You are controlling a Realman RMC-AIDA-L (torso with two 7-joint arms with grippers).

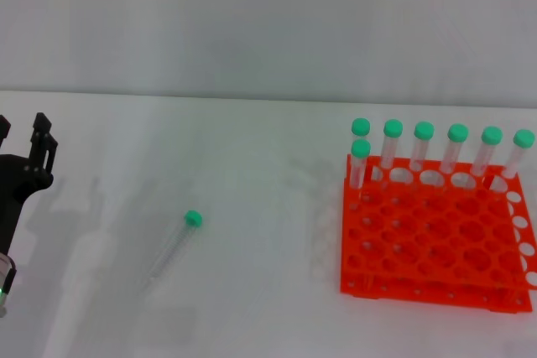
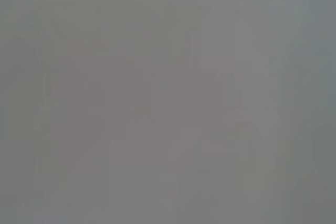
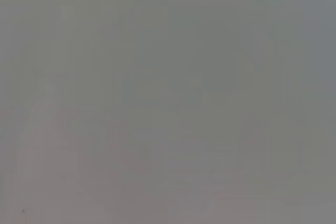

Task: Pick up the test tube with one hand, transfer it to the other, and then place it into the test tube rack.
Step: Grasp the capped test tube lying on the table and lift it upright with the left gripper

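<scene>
The test tube (image 1: 174,245) lies flat on the white table, left of centre, its green cap (image 1: 193,219) pointing away from me. My left gripper (image 1: 23,136) is at the far left edge of the head view, well to the left of the tube, open with nothing between its fingers. The orange test tube rack (image 1: 436,285) stands at the right. My right gripper is out of view. Both wrist views show only a plain grey surface.
Several green-capped tubes (image 1: 424,144) stand upright along the rack's back row and its back left corner. The white table (image 1: 268,173) stretches between the lying tube and the rack.
</scene>
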